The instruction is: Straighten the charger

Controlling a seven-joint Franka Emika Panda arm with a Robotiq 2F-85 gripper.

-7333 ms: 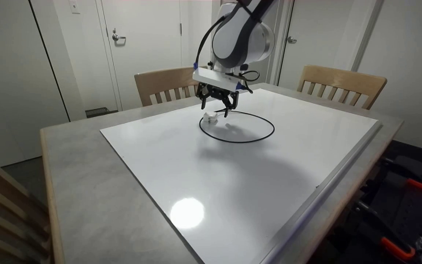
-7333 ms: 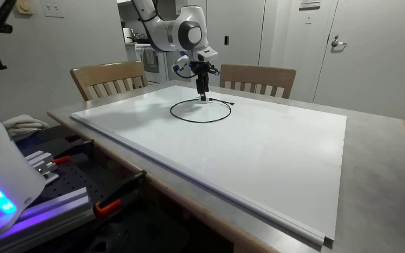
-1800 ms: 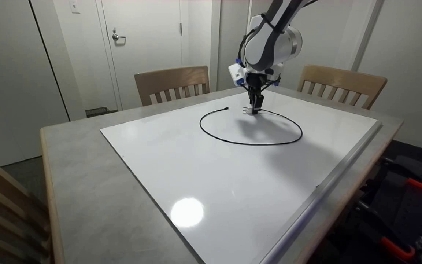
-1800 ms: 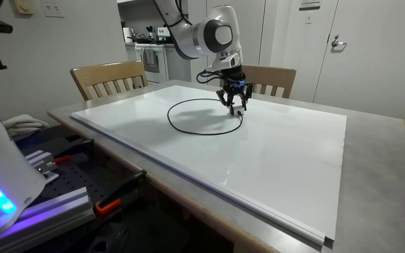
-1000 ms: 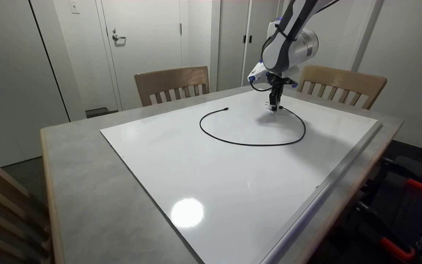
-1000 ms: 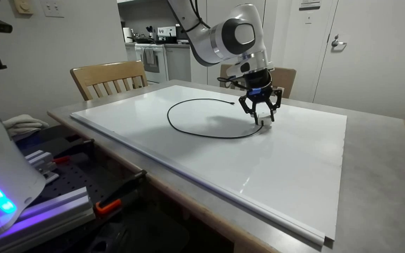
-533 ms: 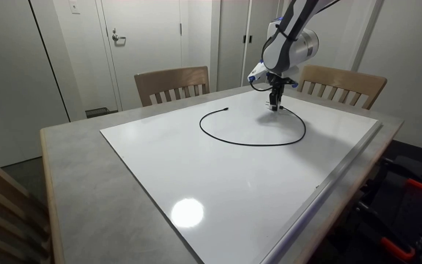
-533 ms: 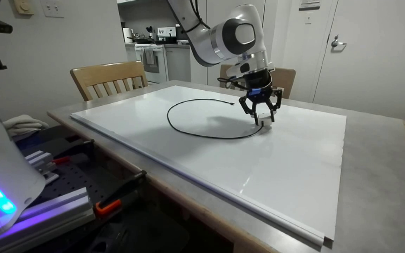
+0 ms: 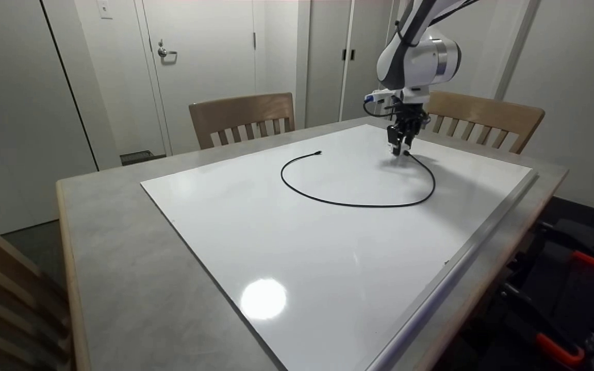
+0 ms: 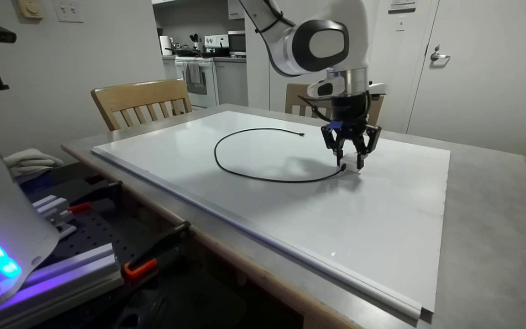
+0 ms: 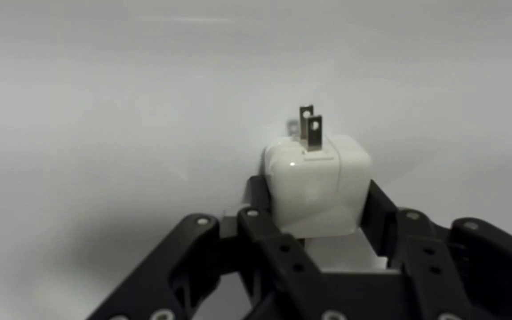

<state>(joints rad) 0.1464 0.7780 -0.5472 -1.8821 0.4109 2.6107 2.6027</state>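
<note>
While held at one end, lay bowed and not yet straight

When looked at in an exterior view, showed the charger (image 10: 286, 182) bowed like a C on the white surface (image 10: 290, 210), with the white block (image 10: 350, 161) at one end held in the tool (image 10: 349, 163) and a small free connector (image 10: 302, 134) well apart at the other. Judged the step in hand as drawing the block away from that connector to take out the curve, probably only partly done. Likely called next for a further low pull straight away from the connector, or for setting the block down and fetching the other end. Perhaps risked dragging the whole curve along, with nothing seen pinning the connector. Could not tell, for the block, whether touching the surface or just above.

In an exterior view, saw the black cable (image 9: 369, 206) leaving the tool toward the right, rounding a wide bend bulging toward the bottom edge, and finishing at left. Ran, taken whole, with its longer axis side to side in that view. Pointed, at the free tip, rightward, toward the tool.

In the wrist view, found the tool gripping the block between fingers (image 11: 378, 218) pressed on two opposite faces. Saw two metal prongs (image 11: 314, 138) pointing toward the top, with a scrap of black at the lower, opposite side, probably the start of the cable.
</note>
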